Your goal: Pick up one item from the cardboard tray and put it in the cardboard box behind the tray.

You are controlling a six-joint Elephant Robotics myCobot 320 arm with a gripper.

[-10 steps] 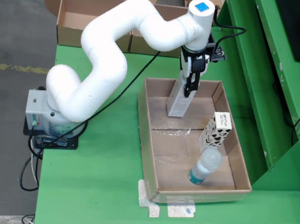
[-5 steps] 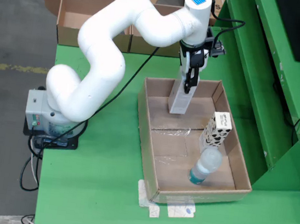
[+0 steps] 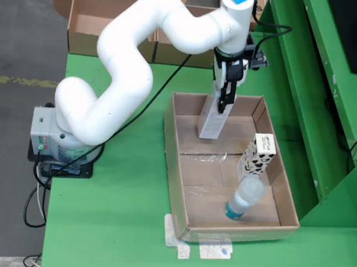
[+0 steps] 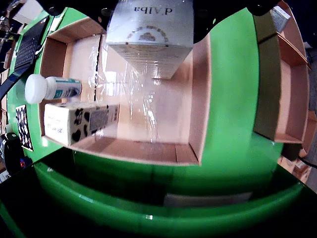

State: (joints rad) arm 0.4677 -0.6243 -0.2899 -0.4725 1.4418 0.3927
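Observation:
In the fixed view my gripper (image 3: 222,105) points straight down, shut on the top of a tall white carton (image 3: 211,119) at the far end of the cardboard tray (image 3: 173,166). The wrist view shows the same carton (image 4: 150,35) held close under the camera, printed "d'Alba", with its lower end seeming a little above the tray floor (image 4: 163,111). A cow-patterned carton (image 3: 258,155) and a clear bottle with a white cap (image 3: 244,197) remain in the tray. The long cardboard box (image 3: 113,27) stands behind the tray, off to the left.
My white arm arches over the green table (image 3: 114,224) from its base (image 3: 56,140) at the left edge. A black cable runs from the wrist to the base. A raised green ledge (image 3: 302,90) borders the tray on the right. In the wrist view, cardboard boxes (image 4: 285,99) stand right of the tray.
The wrist has risen slightly and shifted a little to the left, and the held carton has moved with it by a small amount. The bottle and the cow-patterned carton have not moved.

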